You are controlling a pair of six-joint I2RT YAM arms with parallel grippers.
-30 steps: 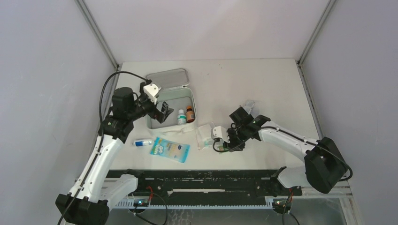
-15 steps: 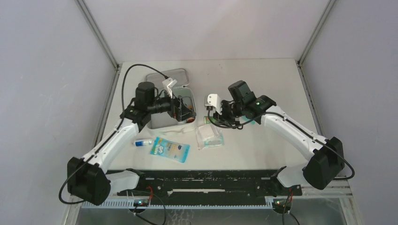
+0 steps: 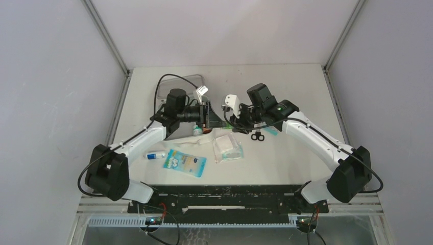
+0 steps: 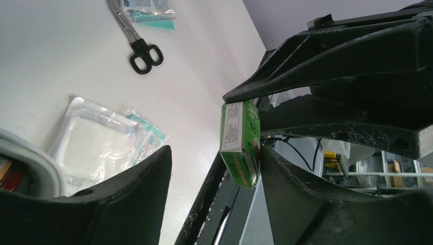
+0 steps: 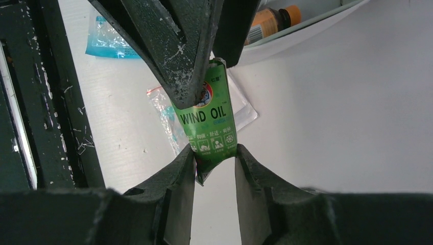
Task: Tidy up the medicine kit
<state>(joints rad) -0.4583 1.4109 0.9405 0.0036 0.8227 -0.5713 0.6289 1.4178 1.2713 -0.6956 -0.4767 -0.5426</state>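
The right claw (image 5: 214,158) is closed on the lower end of a small green box (image 5: 207,125) labelled "WIND OIL", holding it in the air above the worktop (image 5: 357,102). The left claw (image 4: 214,158) stands open around the box's other end. In its own wrist view one finger (image 4: 306,204) is just beside the box and the other is well apart, so it has no grip yet. This looks like a handover between the two arms, at the centre of the overhead view.

The medicine kit (image 3: 190,80) lies open in the upper centre of the overhead view, mostly hidden under the left arm, with its grey lid showing behind the arm. An amber bottle (image 5: 270,20) and a white bottle (image 3: 197,130) lie inside it.

The task appears to be partly done. Out on the worktop, below and to the right of the kit in the overhead view, lie scissors (image 3: 258,136), a clear bag (image 3: 227,147) of dressings, a blue-and-white packet (image 3: 185,163) and a small tube (image 3: 154,154). These and the green box have yet to go in, and the lid is not closed.
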